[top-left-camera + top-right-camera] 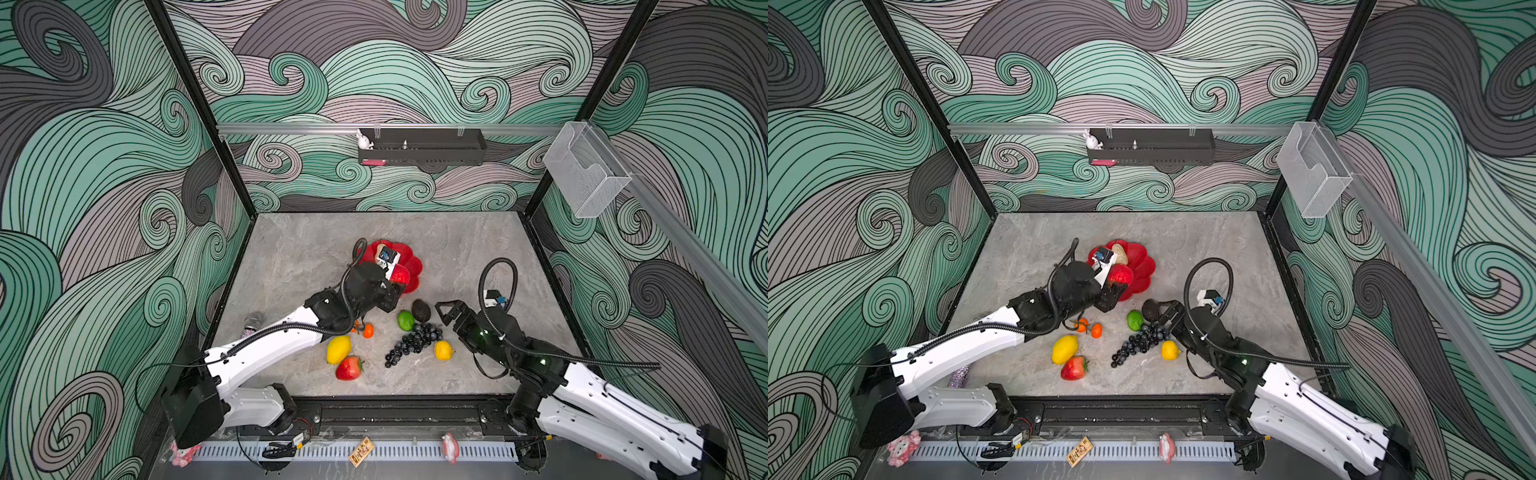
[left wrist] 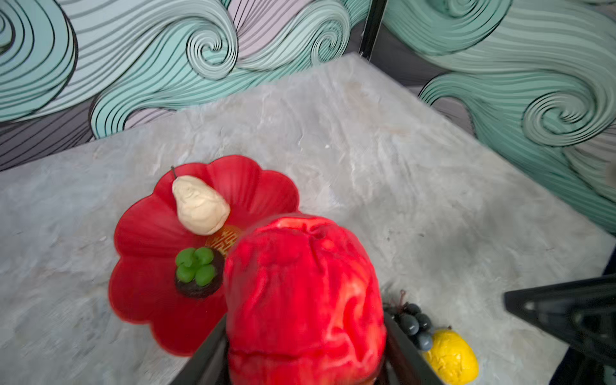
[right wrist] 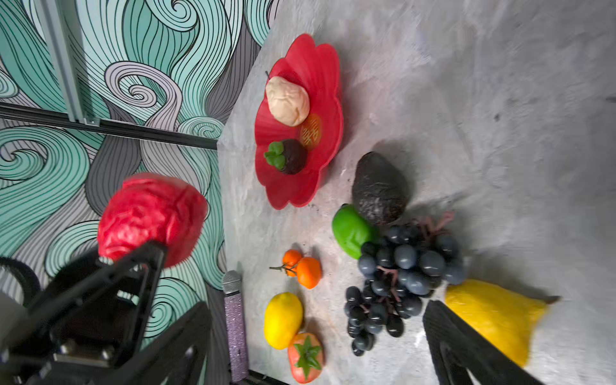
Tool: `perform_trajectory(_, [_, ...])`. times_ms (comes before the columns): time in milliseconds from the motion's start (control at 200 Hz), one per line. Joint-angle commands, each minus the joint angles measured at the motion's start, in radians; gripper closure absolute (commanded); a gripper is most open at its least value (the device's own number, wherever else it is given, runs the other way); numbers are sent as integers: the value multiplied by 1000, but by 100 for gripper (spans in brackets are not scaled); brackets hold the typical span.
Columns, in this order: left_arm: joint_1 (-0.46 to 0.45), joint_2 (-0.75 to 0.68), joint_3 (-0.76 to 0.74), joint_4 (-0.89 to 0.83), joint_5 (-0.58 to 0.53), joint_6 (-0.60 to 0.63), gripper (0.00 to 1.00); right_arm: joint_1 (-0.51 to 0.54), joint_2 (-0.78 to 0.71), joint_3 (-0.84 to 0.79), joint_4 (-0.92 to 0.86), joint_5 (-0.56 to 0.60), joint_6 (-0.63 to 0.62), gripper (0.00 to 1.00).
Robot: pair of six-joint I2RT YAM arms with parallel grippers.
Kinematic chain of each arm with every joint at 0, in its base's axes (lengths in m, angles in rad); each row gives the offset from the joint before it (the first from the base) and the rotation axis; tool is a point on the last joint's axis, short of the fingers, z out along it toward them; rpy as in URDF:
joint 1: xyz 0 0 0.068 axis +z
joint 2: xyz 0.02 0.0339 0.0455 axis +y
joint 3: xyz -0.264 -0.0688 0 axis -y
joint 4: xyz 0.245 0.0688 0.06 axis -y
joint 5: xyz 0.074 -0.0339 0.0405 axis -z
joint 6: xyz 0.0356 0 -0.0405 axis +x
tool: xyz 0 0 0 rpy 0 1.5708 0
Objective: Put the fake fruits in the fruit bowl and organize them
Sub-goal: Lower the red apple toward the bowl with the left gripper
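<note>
Left gripper (image 1: 397, 283) is pinching the red apple (image 1: 401, 274), seemingly just above the fruit bowl (image 1: 416, 265); right gripper (image 1: 441, 313) is hovering spread, beside the bowl.

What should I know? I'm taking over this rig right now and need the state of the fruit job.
Left gripper: shut on the wrinkled red plastic apple, held up near the glossy red flower-shaped bowl.
Right gripper: open, empty, beside the dark bumpy avocado.
Done: cream pear and dark mangosteen with green leaves lie in the bowl.
Left: the apple, the avocado, green lime, black grape bunch, large yellow lemon, small yellow lemon, red strawberry-like fruit, two tiny oranges, all except the apple on the grey table.
</note>
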Motion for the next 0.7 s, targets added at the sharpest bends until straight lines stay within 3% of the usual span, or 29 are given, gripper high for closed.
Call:
perform_trajectory(0, [59, 125, 165, -249, 47, 32, 44, -3, -117, -33, -175, 88, -98, 0])
perform_trajectory(120, [110, 270, 338, -398, 102, 48, 44, -3, -235, -59, -292, 59, -111, 0])
perform_trajectory(275, [140, 428, 504, -529, 153, 43, 44, -3, -272, -38, -431, 34, -165, 0])
perform_trajectory(460, [167, 639, 737, -702, 168, 30, 44, -3, -290, -55, -438, 9, -202, 0])
perform_trajectory(695, [189, 948, 1156, -1041, 178, 15, 44, -3, -251, -66, -366, -31, -228, 0])
